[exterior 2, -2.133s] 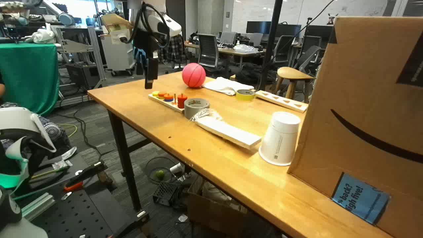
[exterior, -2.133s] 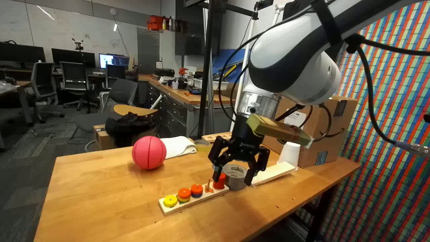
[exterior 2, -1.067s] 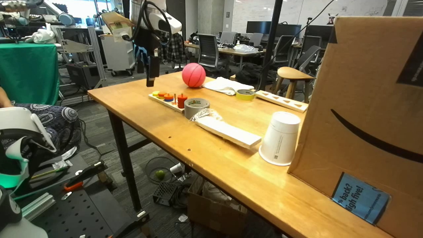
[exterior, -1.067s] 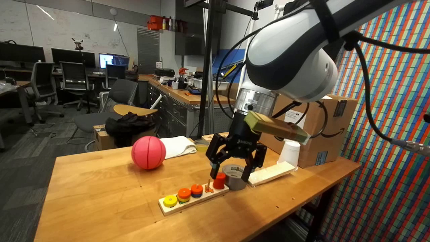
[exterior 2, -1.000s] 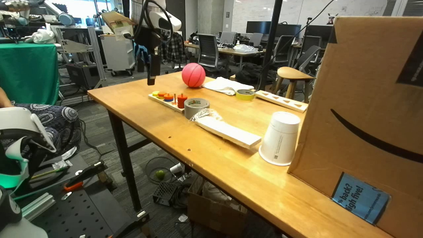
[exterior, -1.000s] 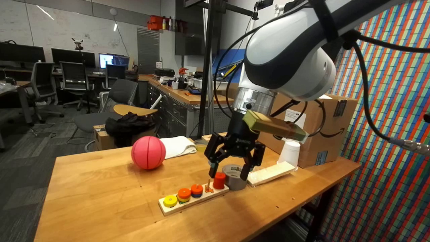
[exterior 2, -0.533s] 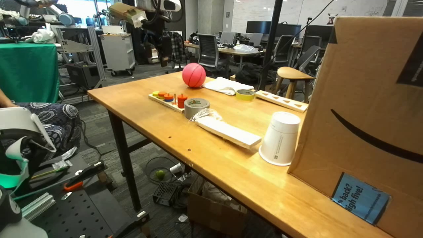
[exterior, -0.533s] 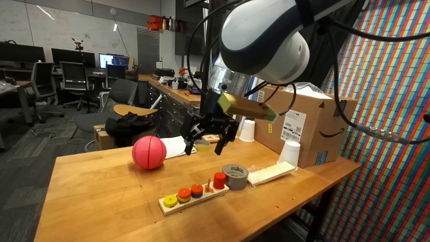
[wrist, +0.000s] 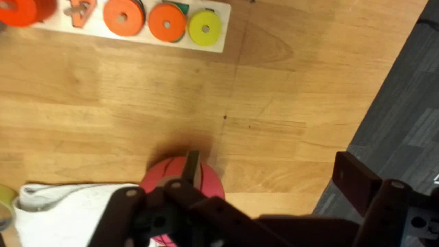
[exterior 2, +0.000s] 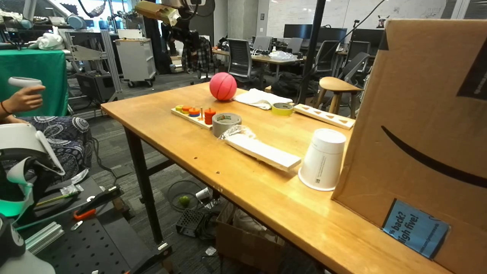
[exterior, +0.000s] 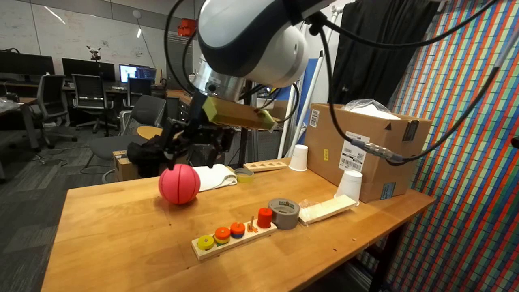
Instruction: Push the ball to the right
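Note:
The pink-red ball (exterior: 179,186) rests on the wooden table near its far edge, and it also shows in an exterior view (exterior 2: 223,87). My gripper (exterior: 190,165) is open and empty, with its fingers wide apart. It hangs above table height, and one fingertip overlaps the top of the ball in that view. In an exterior view the dark gripper (exterior 2: 193,55) is up and left of the ball, apart from it. In the wrist view the gripper (wrist: 267,156) spans bare table, and its left finger covers part of the ball (wrist: 213,181). I see no clear contact.
A white cloth (exterior: 215,178) lies beside the ball, with a yellow tape roll (exterior: 244,175) at its end. A stacking toy (exterior: 222,234), a grey tape roll (exterior: 285,219) and a white cup (exterior: 349,184) stand nearer. A cardboard box (exterior: 324,140) stands at the table's end.
My open gripper has risen and moved across the table, away from above the stacking toy and tape, to the ball's side. The ball has not visibly moved.

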Controlling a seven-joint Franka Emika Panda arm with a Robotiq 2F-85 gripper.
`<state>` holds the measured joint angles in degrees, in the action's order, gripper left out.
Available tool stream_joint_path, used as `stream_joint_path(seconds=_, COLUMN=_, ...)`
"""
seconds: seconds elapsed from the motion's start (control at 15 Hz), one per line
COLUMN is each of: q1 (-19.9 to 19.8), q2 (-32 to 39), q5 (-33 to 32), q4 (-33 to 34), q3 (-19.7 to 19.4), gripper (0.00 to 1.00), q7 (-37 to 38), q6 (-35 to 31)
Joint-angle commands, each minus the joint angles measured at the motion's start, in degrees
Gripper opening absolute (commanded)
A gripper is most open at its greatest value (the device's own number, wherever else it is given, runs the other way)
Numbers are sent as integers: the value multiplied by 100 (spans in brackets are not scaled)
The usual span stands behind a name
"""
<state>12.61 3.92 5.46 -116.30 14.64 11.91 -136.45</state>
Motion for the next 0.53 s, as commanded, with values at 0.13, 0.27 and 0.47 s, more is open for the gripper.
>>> stream_joint_path(seconds=0.13, q1=440, q2=1332, q5=-304, q4=1948, q3=142, gripper=100, q7=-419, q6=106)
stream_joint_path(seconds=0.27, q1=564, q2=1724, q5=-342, q4=2503, q3=165, gripper=100, q7=-661, q6=137)
stream_joint_path(seconds=0.47, q1=690, q2=2283, q5=-334, q4=3226, q3=163, gripper=100, q7=-1028, q6=223)
